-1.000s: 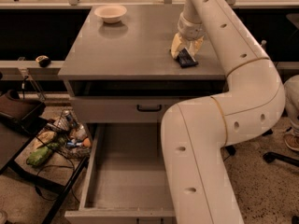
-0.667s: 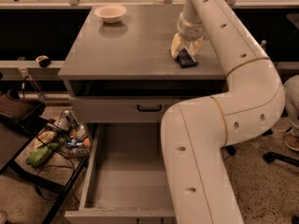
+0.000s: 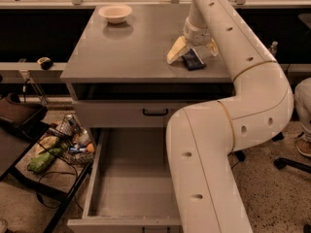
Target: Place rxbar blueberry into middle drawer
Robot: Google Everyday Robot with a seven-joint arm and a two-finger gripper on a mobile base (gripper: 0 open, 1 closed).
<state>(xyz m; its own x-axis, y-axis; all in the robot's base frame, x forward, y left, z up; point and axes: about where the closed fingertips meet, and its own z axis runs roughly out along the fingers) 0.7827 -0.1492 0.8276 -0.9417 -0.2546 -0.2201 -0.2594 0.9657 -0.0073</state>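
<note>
1. Camera view: the gripper (image 3: 192, 55) is low over the cabinet top (image 3: 126, 50), at its right front, with its pale fingers (image 3: 176, 50) spread wide.
2. The rxbar blueberry (image 3: 194, 61) lies flat on the top between those fingers, just under the gripper. Neither finger looks closed on it, so I judge the grasp not yet made.
3. The middle drawer (image 3: 130, 178) stands pulled out, well below and in front of the gripper, its floor bare.
4. A shut drawer front (image 3: 121, 113) with a black handle sits between them.
5. A bowl (image 3: 115, 12) rests far to the gripper's left.
6. Left to do: grip, lift, carry down, release.
</note>
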